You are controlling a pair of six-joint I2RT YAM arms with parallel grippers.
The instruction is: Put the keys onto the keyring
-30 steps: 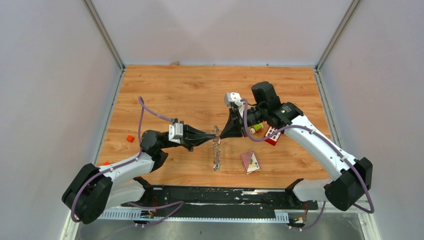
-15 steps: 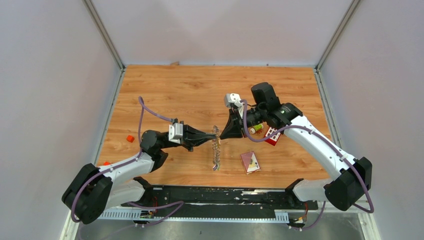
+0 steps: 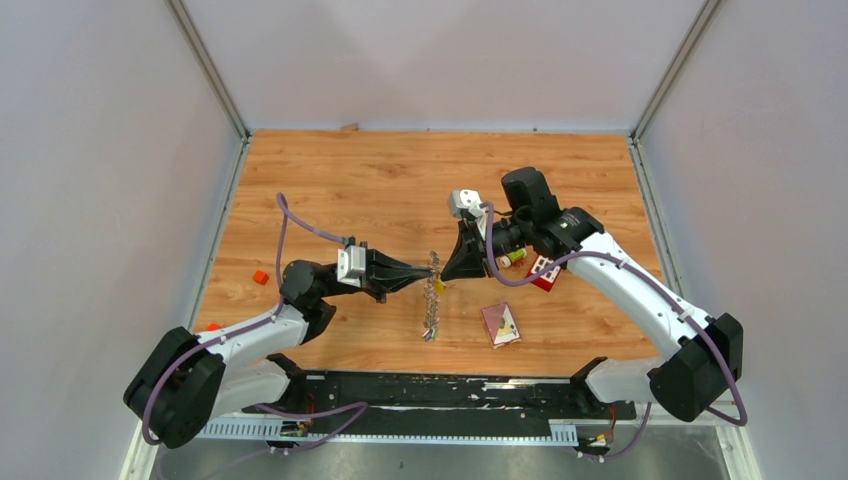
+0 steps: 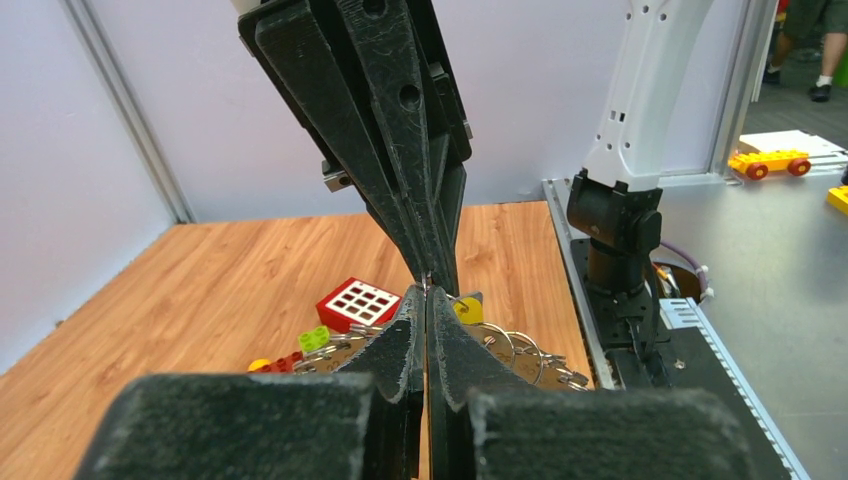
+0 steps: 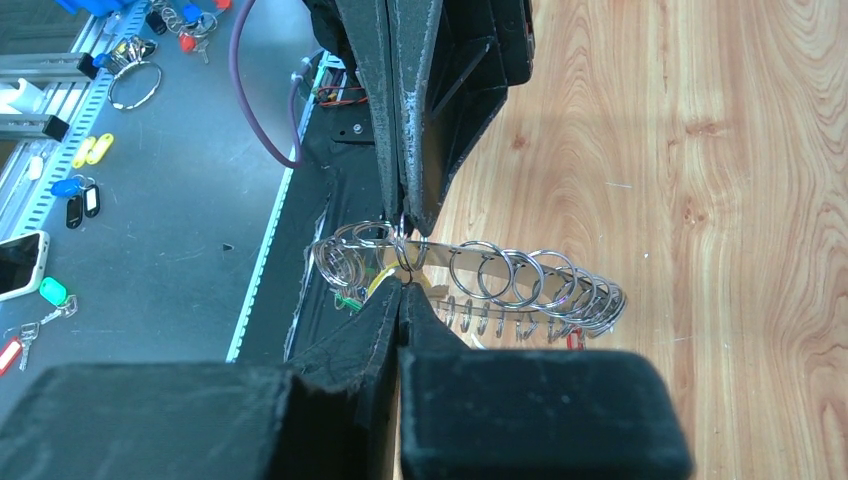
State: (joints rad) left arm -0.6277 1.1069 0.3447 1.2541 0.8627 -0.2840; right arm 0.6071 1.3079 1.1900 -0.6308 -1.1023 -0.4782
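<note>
- The wooden table [image 3: 350,180] lies under both my arms. They meet a little toward 6 o'clock from its middle.
- My left gripper [image 3: 430,268] reaches in from 9 o'clock. Its fingers are pressed flat together with no gap between them. In my left wrist view the tips nip the top wire of the keyring.
- My right gripper [image 3: 443,272] comes in from 3 o'clock, its fingers likewise pressed together. Its tip stands nose to nose with my left one, and a loop of wire passes between the two. I cannot tell whether it has nipped that wire or the key beside it (the tips hide the contact).
- The keyring [image 3: 431,305] is a long string of wire loops and grey keys. It hangs from where my grippers meet and trails toward 6 o'clock, well above the table.
- A dark pink card [image 3: 500,324] lies flat at about 4 o'clock from the grippers, apart from the keyring.
- A red block [image 3: 543,272] with white buttons sits at 3 o'clock, beside my right forearm.
- A yellow-red-green toy [image 3: 513,257] lies just beside the block on its 10 o'clock side.
- The yellow-tagged key [image 3: 440,287] hangs just beside my right fingertips, at their 6 o'clock.
- An orange piece [image 3: 260,277] sits far out at 9 o'clock.
</note>
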